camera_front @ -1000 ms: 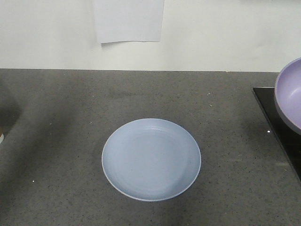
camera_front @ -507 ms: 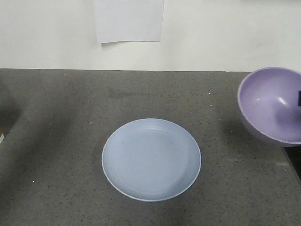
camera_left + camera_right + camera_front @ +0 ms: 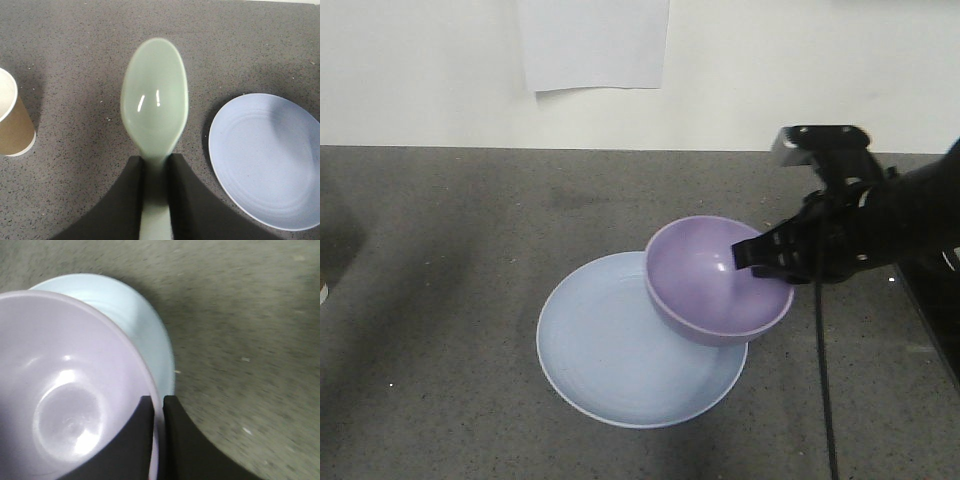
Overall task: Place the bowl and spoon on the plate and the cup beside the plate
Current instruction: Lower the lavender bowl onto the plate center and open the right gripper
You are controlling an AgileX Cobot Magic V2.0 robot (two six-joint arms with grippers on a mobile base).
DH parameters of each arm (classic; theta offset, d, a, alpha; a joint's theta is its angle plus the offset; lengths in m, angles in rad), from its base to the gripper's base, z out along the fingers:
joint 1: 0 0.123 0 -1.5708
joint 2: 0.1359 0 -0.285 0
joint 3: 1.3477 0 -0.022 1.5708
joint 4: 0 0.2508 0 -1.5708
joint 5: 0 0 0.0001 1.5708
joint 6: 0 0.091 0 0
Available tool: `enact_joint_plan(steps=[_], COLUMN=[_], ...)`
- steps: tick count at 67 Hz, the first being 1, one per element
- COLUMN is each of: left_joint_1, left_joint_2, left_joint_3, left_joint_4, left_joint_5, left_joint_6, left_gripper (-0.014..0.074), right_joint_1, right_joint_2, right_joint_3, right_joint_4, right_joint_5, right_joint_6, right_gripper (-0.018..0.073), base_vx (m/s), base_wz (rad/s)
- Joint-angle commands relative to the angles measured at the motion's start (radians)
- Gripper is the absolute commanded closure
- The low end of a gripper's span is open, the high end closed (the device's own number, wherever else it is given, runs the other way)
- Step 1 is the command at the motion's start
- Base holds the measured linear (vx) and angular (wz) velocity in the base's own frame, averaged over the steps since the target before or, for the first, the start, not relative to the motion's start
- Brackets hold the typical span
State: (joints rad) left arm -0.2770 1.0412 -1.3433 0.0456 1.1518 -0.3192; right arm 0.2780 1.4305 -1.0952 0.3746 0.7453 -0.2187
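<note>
The lavender bowl [image 3: 716,278] [image 3: 65,390] hangs tilted over the right side of the pale blue plate [image 3: 610,350] [image 3: 140,315] [image 3: 270,160]. My right gripper [image 3: 760,258] [image 3: 157,405] is shut on the bowl's right rim, one finger inside and one outside. In the left wrist view the mint-green spoon [image 3: 156,107] is held above the counter, left of the plate, with my left gripper [image 3: 156,165] shut on its handle. The brown paper cup [image 3: 12,122] stands upright at the far left of that view.
The dark speckled counter [image 3: 450,250] runs back to a white wall with a paper sheet [image 3: 592,42] on it. A black panel [image 3: 935,310] lies at the right edge. The right arm [image 3: 890,225] and its cable [image 3: 823,390] reach in from the right.
The bowl has travelled left and down from the right edge to over the plate's right side. The right arm has come into the front view with it. The plate has stayed put.
</note>
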Motion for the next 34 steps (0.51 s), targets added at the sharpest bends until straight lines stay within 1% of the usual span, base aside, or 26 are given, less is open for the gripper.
enact_joint_plan(steps=[1,7,17,34], left_joint_1=[-0.004,-0.004,-0.004,-0.004], left_joint_2=[-0.01,-0.01,-0.01,-0.01], left_joint_3=[-0.022,-0.022,-0.022,-0.022], left_joint_4=[0.0,0.0,0.0,0.0], left_joint_5=[-0.056,-0.056,-0.056,-0.056], left_joint_6=[-0.009,-0.009,-0.009,-0.009], left_gripper=[0.0603,0.0603,0.0603,0.0603], right_joint_1=[0.059,0.103,0.138,0.138], right_joint_2=[0.031,0.08,0.148,0.224], right_joint_3=[-0.026,-0.035,-0.076,-0.107], right_joint_4=[0.022,0.022,0.022,0.026], right_joint_5=[-0.117,-0.154,-0.165,-0.173], right_joint_6=[-0.001,-0.001,-0.001,-0.001], right_gripper=[0.0564,0.0564,0.0564,0.0564], base_vx=[0.0,0.0,0.0,0.0], base_wz=[0.0,0.0,0.0,0.0])
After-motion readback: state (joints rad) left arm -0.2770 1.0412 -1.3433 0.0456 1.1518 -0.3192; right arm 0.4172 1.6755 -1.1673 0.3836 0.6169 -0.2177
